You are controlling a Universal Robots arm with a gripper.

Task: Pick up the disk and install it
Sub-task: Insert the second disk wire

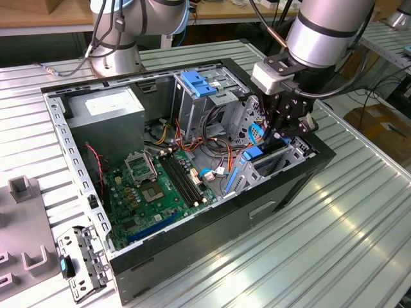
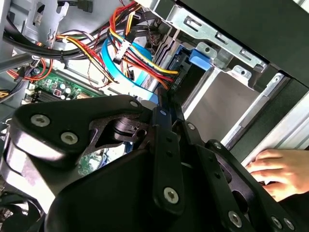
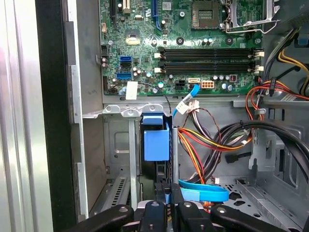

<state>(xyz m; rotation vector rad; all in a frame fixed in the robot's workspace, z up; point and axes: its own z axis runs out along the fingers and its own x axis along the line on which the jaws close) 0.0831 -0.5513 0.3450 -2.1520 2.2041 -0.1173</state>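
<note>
1. At the drive bay in the front corner of the case (image 1: pixel 192 253), the pincer (image 1: pixel 277 138) reaches down from above.
2. Pincer state: both wrist views show the fingers (image 2: pixel 166 140) nearly closed, with a small gap at the tips. Something thin is most likely pinched between them.
3. Disk location: the disk (image 1: pixel 253 153) stands on edge in the bay, blue carrier end up, just beside the pincer tips. Contact between the tips and the carrier cannot be confirmed.
4. First wrist view: the pincer (image 3: pixel 168 193) sits close to the disk (image 3: pixel 156 140), which is seen edge-on, with the motherboard (image 3: pixel 193 58) beyond and the cables (image 3: pixel 207 140) alongside.
5. Second wrist view: the pincer (image 2: pixel 163 104) points toward the bay, and a person's hand (image 2: pixel 277 169) rests against the outside of the case.
6. Exterior view: the case lies open on the ribbed metal desk (image 1: pixel 334 244).
</note>
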